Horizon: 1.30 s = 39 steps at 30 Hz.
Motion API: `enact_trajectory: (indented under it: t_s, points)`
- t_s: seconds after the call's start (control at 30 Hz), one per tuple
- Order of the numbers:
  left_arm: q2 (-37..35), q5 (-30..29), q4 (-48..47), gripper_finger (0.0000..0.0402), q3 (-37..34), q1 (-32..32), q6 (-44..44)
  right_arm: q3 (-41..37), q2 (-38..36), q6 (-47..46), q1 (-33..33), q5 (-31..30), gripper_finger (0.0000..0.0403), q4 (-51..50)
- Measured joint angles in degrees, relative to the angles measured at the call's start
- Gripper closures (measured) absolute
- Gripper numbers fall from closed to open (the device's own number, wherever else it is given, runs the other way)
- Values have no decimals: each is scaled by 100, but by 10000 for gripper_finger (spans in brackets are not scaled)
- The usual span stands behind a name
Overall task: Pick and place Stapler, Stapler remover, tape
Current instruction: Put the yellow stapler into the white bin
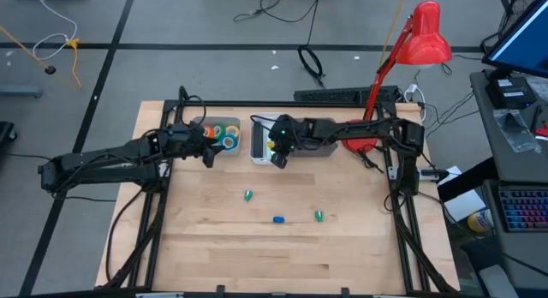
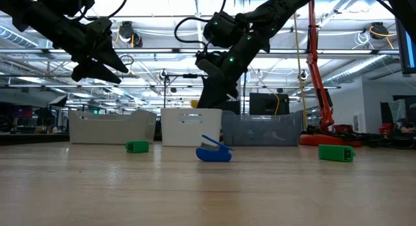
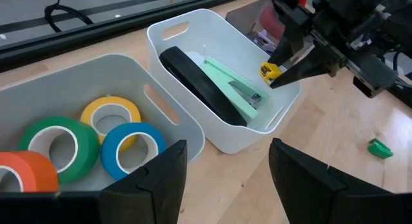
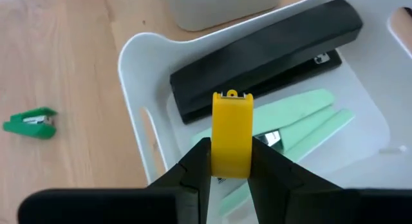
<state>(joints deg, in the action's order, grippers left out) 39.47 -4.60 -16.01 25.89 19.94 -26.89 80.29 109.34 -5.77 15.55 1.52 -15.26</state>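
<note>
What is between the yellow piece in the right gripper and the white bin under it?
Nothing visible. The right gripper holds the yellow staple remover directly above the open white bin. Only the black stapler and the mint-green stapler lie inside, below it.

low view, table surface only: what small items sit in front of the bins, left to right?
Small green plastic staple remover → blue plastic staple remover, nearest the camera → second green plastic staple remover, in front of the red lamp base.
</note>
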Motion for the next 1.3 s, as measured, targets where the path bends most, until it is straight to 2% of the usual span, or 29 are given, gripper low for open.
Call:
enact_trajectory:
  t_s: [0.47,1.03,1.3]
  points:
    - [0,0,0,183,0,0,2,0,0,515,49,4,330,39]
    - [-1,-2,2,183,0,-9,11,0,289,453,-105,155,330,38]
    - [0,-2,2,183,0,-4,30,-2,291,451,-94,153,309,39]
